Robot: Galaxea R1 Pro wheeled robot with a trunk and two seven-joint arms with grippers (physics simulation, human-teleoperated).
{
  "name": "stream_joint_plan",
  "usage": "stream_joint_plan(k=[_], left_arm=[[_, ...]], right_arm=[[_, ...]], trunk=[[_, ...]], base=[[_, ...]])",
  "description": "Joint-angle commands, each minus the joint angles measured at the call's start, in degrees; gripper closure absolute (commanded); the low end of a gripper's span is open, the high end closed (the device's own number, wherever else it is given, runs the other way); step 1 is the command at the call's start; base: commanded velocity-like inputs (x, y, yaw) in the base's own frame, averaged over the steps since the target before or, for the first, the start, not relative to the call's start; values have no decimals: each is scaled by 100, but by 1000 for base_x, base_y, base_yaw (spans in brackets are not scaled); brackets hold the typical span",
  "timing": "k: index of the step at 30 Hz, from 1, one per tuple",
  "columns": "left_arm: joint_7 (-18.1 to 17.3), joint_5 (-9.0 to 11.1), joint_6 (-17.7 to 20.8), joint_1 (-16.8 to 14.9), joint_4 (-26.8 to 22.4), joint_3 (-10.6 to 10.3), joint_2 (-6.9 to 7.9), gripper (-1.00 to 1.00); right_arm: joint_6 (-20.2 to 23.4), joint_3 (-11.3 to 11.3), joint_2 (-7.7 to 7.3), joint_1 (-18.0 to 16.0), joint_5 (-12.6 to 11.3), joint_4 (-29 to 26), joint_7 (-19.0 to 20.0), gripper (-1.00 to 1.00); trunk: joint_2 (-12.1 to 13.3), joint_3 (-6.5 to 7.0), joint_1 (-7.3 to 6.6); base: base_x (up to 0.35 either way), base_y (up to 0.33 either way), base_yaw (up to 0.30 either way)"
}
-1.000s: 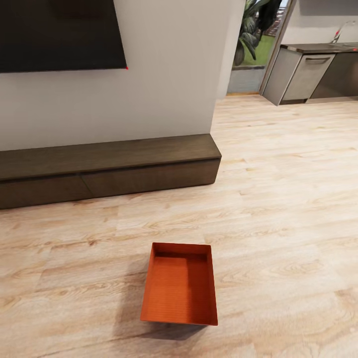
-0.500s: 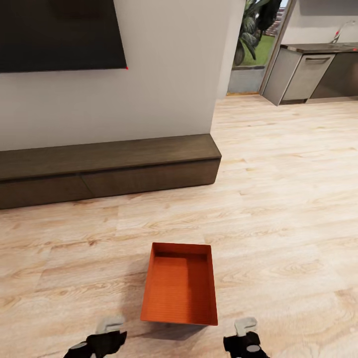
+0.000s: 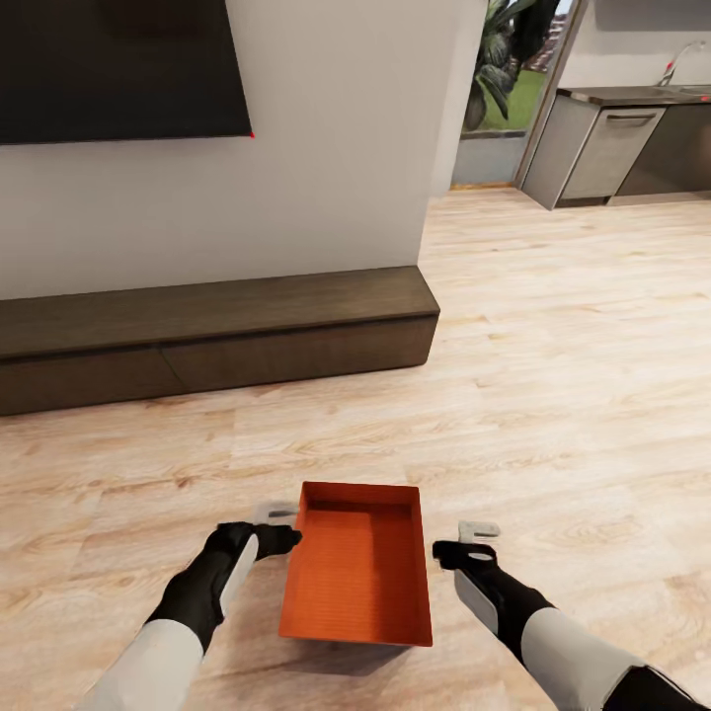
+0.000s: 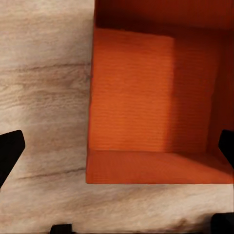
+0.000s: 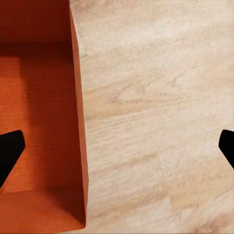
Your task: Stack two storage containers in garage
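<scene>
One orange-red storage container (image 3: 357, 573) lies open-topped on the light wood-plank flooring of the living room, just in front of me. My left gripper (image 3: 280, 526) is at its left wall near the far corner, open. In the left wrist view the left gripper (image 4: 117, 151) straddles that wall of the container (image 4: 151, 102), with one fingertip (image 4: 9, 151) over the flooring. My right gripper (image 3: 464, 542) is open beside the right wall. In the right wrist view the right gripper (image 5: 117, 148) spans the wall of the container (image 5: 39, 122). Neither gripper holds anything.
A long dark wood bench (image 3: 217, 331) runs along the cream wall ahead, under a black TV (image 3: 118, 69). At the far right a doorway leads to grey kitchen cabinets (image 3: 602, 148) and a plant (image 3: 504, 49). Open wood flooring (image 3: 573, 375) stretches to the right.
Both arms have risen into the head view from below and reached forward to either side of the container. The container and the camera have stayed put.
</scene>
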Motion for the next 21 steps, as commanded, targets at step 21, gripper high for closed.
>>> stream_joint_plan(k=[21], left_arm=[[311, -823, -1247, -701, 2182, -82, -508, -100]], right_arm=[[-510, 62, 796, -67, -136, 612, -123, -100]], trunk=[[-2, -4, 0]], base=[[0, 0, 0]])
